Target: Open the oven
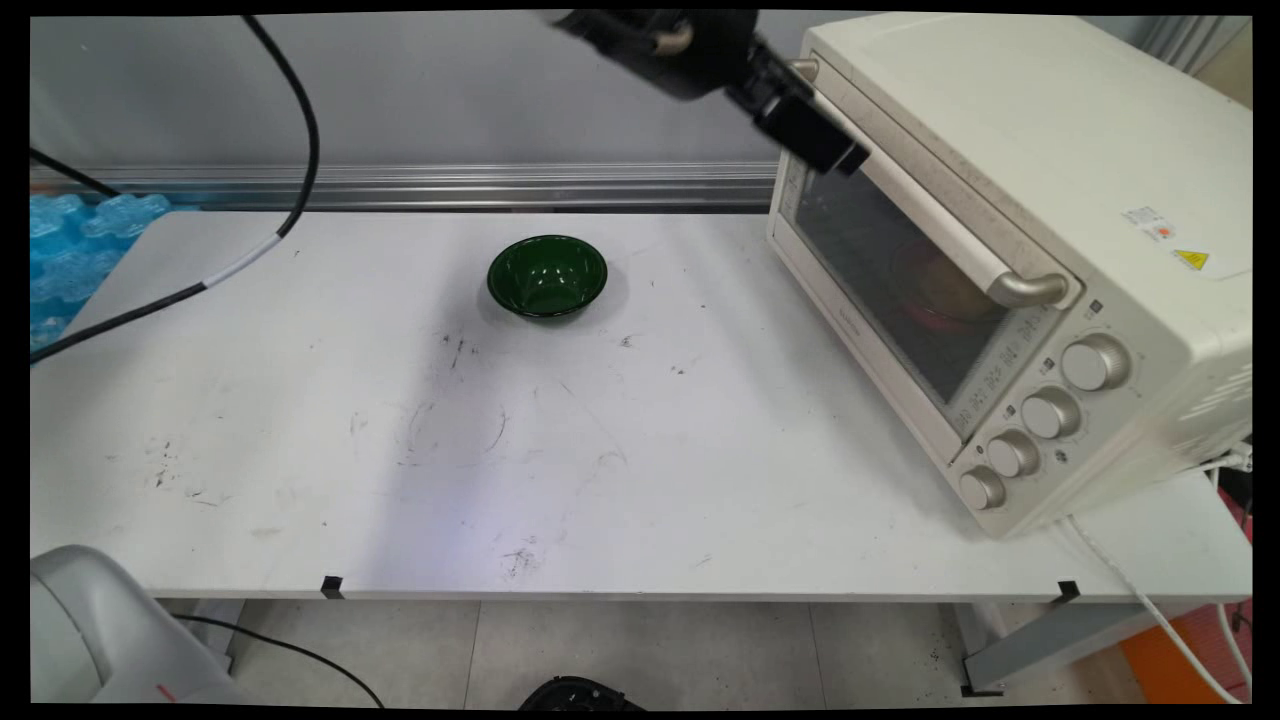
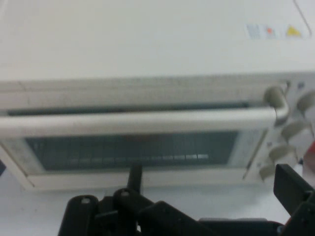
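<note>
Two items on the worktop [image 1: 300, 480], listed with my claw:

Claw: my claw [image 1: 812, 140] hangs high at the far right, just beside the far end of the oven's door handle [image 1: 930, 222]. From the hand view one finger [image 2: 290, 189] shows at the right and the rest of the linkage at the left, well apart, so the fingers stand spread and hold nothing.

Oven: cream toaster oven [image 1: 1050, 150], right side of the worktop, set at an angle, door closed. Glass window [image 1: 890, 290] shows a dim rounded shape inside that I cannot make out.

Knobs: four [image 1: 1040, 420], in a column at the near end of the oven front.

Bowl: dark green bowl [image 1: 547, 276], upright, far centre of the worktop, well apart from the oven and my claw.

Cable: black cable [image 1: 300, 130], hanging at the far left.
</note>
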{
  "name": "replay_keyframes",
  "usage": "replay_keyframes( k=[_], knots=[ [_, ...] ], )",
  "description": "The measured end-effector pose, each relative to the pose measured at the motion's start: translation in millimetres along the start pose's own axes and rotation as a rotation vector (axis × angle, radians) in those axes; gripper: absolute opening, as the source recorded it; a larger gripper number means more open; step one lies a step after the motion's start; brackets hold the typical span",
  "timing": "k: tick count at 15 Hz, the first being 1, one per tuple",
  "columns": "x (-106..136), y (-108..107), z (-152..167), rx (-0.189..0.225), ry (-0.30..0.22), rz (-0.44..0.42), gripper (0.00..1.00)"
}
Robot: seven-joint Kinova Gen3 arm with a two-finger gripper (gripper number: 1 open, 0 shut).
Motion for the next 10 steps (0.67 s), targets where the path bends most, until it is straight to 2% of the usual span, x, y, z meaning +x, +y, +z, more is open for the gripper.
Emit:
replay_keyframes(
  k=[5, 10],
  knots=[
    [29.0, -10.7, 19.8, 0.001, 0.028, -0.023, 1.00],
    [48.4, -22.7, 41.3, 0.010, 0.032, -0.031, 1.00]
  ],
)
